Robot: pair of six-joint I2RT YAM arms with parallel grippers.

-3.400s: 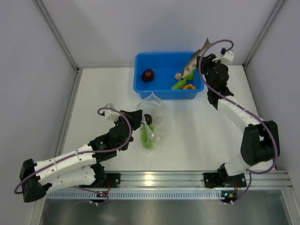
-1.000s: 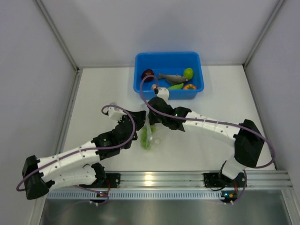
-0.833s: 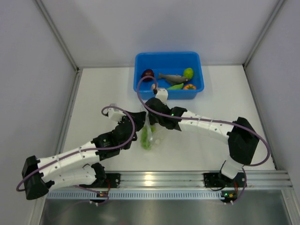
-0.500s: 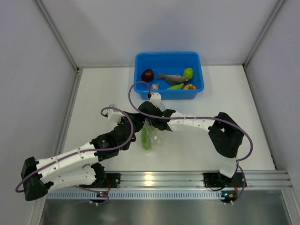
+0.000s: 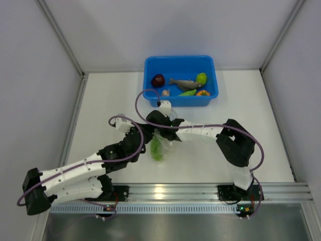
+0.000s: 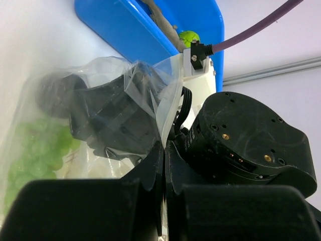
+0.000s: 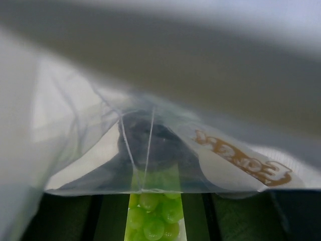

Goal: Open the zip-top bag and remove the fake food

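The clear zip-top bag (image 5: 168, 142) lies mid-table, held up at its mouth. My left gripper (image 5: 148, 137) is shut on the bag's rim, as the left wrist view (image 6: 164, 148) shows. My right gripper (image 5: 160, 133) is pushed into the bag's mouth. Its jaws stand apart in the right wrist view (image 7: 153, 182), the tips veiled by plastic. Green grapes (image 5: 157, 149) fill the gap between them (image 7: 153, 218), with a dark round shape beyond. The maroon ball (image 5: 158, 80), grey-purple long piece (image 5: 184, 83), lime ball (image 5: 201, 78), green pod (image 5: 189, 92) and orange piece (image 5: 202, 93) lie in the bin.
The blue bin (image 5: 150, 64) stands at the back centre, close behind the bag, its wall also in the left wrist view (image 6: 125, 25). Side walls close in the white table on the left and right. A metal rail runs along the near edge.
My right arm dropped the grey-purple piece in the bin, swung to the bag, and over the last second pushed its gripper further left into the bag's mouth. My left gripper kept its hold.
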